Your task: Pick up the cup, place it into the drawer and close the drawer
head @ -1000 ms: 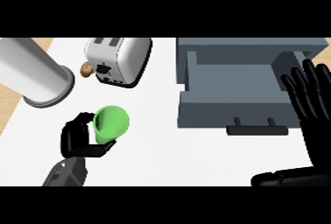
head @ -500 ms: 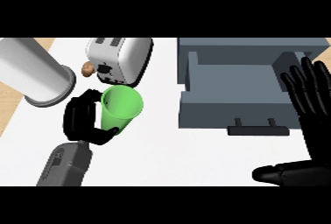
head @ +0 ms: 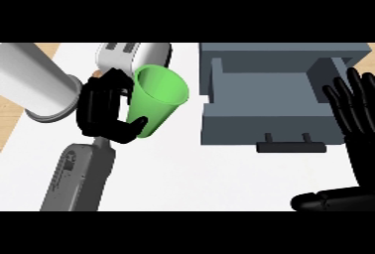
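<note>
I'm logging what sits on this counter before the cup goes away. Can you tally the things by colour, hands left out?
Green: 1, the cup, held in the left hand.
Grey: 1, the open drawer.
White or silver: 2, the toaster and the large cylinder lying at the left.
Brown: 1, the small item beside the toaster.
Total: 5.

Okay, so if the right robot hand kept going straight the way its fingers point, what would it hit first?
The right robot hand points up the picture along the open drawer's right side. It would probably meet the drawer's right wall or the cabinet edge there first, though depth is unclear.
</note>
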Controlling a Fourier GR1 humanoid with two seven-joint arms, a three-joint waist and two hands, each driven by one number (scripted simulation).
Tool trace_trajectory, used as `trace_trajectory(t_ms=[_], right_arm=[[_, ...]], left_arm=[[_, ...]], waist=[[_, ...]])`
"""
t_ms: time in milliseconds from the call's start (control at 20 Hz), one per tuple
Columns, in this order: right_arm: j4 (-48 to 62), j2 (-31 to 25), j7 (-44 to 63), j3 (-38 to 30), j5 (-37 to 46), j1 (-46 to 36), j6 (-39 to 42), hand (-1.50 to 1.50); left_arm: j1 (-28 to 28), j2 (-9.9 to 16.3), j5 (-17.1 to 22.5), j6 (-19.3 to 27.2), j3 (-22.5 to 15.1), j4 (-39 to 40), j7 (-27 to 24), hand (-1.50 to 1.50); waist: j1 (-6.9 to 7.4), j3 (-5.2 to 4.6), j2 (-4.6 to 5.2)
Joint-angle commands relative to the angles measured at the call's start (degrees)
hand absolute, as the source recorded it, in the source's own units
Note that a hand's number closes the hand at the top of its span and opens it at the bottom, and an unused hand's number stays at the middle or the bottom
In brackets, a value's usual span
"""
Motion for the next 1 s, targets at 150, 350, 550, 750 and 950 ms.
trace_trajectory(t_ms=[150,350,550,750,950], right_arm=[[-0.5,1.1,-1.4,0.6,1.3,0.8,-0.6,-1.5],[3.2,1.8,-0.5,1.9,3.2,-3.4,-2.2,-1.5],[-1.8,1.8,-2.2,2.4,2.2,3.8,0.1,-1.5],[1.8,0.0,-2.6,-0.5,-0.1,1.5,1.5,-1.5],[7.8,0.6,-7.0,-1.1,2.0,-1.2,1.1,-1.5]], left_arm=[[-11.5,-1.0,-2.2,10.5,-1.9,-5.0,12.4,1.5],[-15.2,-1.1,-3.6,15.9,-7.8,0.3,9.8,1.5],[-23.7,-1.1,-4.9,12.9,-3.2,11.0,7.7,1.5],[-25.1,-1.1,-3.8,17.5,-7.1,10.8,11.1,1.5],[-31.9,-1.1,-2.4,22.1,-10.1,15.3,12.9,1.5]], waist=[[-0.19,0.01,0.01],[-0.26,-0.01,0.12],[-0.92,-0.01,0.21],[-0.49,0.0,0.12],[-0.66,0.01,0.21]])
